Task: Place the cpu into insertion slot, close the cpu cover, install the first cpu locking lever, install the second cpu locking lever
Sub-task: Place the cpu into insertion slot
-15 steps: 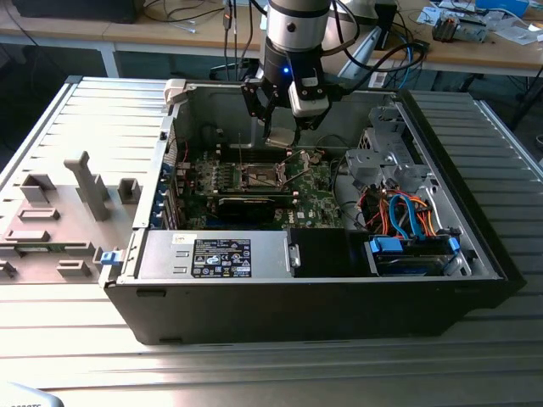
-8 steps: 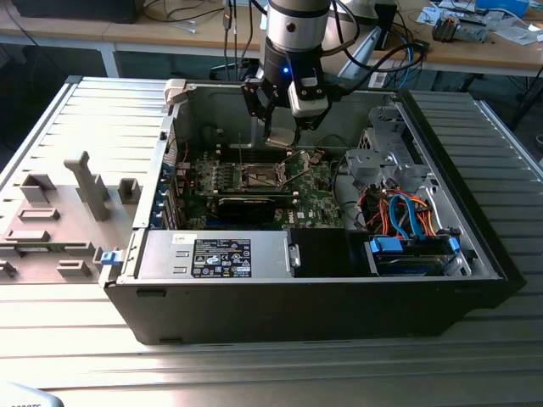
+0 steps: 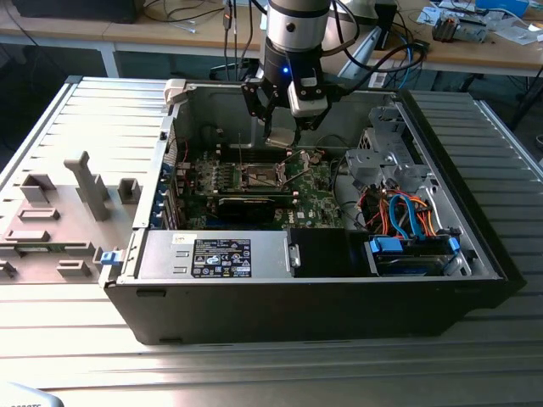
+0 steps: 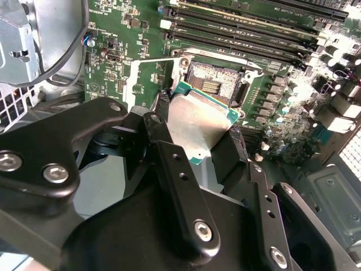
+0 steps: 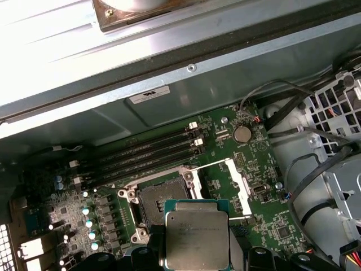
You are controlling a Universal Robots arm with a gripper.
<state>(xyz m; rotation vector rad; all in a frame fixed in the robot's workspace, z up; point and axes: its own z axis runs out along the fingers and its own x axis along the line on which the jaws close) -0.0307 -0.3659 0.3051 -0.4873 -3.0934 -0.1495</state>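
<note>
- Exterior view: an open computer case [image 3: 339,305] is shown, its green motherboard [image 3: 318,197] under the gripper [image 3: 282,136] at twelve o'clock.
- The cpu [image 5: 197,240] is clamped between the jaws, above the empty insertion slot [image 5: 161,197].
- The slot could be damaged if the cpu is lowered tilted or offset.

The cpu [image 5: 197,240] hangs in the air, close to the open insertion slot [image 5: 161,197].
The cpu is a flat square chip with a pale silver top and a green edge. The gripper [image 4: 198,125] pinches it by two sides, and it is not in the slot. The slot is a dark square hole with a shiny rim in the green board. The cpu cover [image 5: 236,179], a thin shiny frame, is swung open beside the slot.
</note>
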